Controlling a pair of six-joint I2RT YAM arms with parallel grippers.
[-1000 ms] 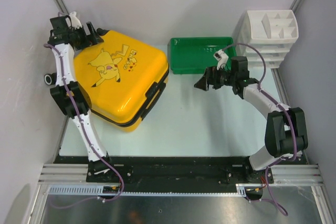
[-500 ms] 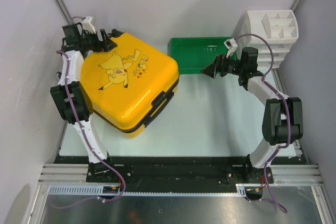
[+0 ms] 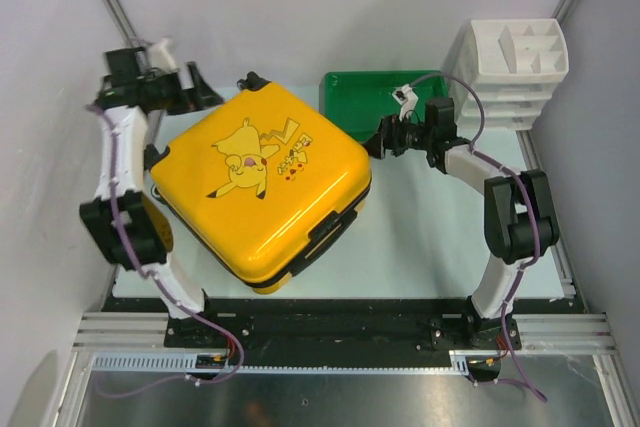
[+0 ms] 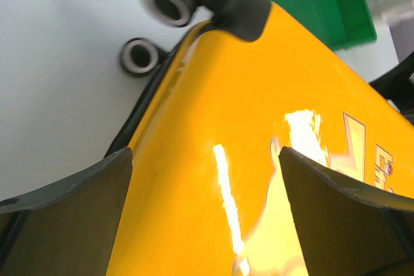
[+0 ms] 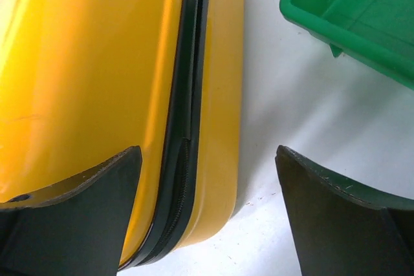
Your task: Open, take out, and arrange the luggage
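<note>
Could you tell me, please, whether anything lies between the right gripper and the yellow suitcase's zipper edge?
Nothing visible does. The open right gripper is right at the zipper band of the luggage; the green tray sits beside it, out of the path.

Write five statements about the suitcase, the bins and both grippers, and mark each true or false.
1. The luggage lies shut, cartoon print facing up. True.
2. The right gripper is clamped on the green tray. False: its fingers are spread open beside the luggage's zipper band, and the tray lies apart from them.
3. The white organizer stands in the far right corner, right of the green tray. True.
4. The luggage's wheels point toward the arm bases. False: they are at its far edge, near the left gripper.
5. The left gripper is shut. False: the left wrist view shows its fingers wide apart.
</note>
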